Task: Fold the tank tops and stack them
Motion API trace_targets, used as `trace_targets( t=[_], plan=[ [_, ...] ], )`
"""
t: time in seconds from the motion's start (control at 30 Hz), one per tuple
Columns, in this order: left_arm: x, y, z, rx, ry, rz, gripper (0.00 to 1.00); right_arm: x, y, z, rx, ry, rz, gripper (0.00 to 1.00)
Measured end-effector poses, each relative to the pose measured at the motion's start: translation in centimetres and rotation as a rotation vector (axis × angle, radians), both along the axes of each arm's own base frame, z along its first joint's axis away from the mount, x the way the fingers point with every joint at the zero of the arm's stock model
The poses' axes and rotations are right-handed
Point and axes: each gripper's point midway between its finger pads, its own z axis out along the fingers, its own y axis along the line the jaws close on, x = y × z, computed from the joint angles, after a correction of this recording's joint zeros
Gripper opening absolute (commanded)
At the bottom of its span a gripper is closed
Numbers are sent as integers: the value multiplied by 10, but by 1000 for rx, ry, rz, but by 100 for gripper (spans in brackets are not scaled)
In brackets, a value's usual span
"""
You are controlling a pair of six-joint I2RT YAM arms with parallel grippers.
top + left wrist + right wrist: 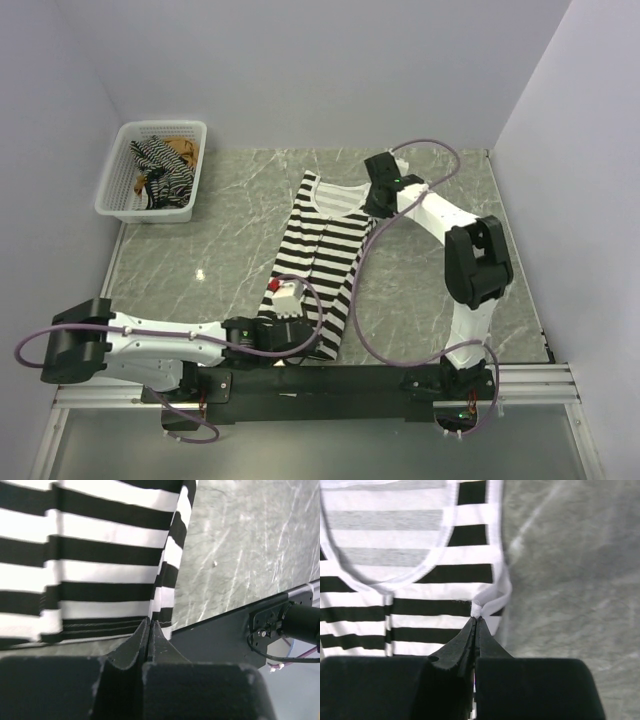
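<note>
Right wrist: striped tank top [440,575] pinched between fingertips [459,647] (armhole edge).

Arm links: left arm [150,345] and right arm [435,212], smooth white rounded shells.
Joints: black cylindrical housings [478,262].
Cables: thin purple cable [352,300] looping outside each arm.
Fingers: left gripper [149,625] and right gripper [475,620], matte black, wedge-shaped, rough-edged.
Left wrist top: white block [289,295], small red mark.

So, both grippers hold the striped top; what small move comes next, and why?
Probably lift both slightly and carry the held edge across. The left gripper pinches the hem, the right gripper the armhole, and the held edge is off the table.
</note>
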Motion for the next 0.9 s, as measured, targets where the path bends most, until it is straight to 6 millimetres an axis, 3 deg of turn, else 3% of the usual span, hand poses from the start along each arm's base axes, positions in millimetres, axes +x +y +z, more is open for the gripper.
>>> trace_targets(
  t=[0.27,0.5,0.9],
  plan=[
    [0,32,-6,-12,40,92,1,17,48,-15,-12,29,57,0],
    [-3,49,-12,-11,70,134,0,30,85,-16,-24,28,108,0],
    [-6,65,-23,13,101,169,0,29,104,-23,-39,48,139,0]
  ],
)
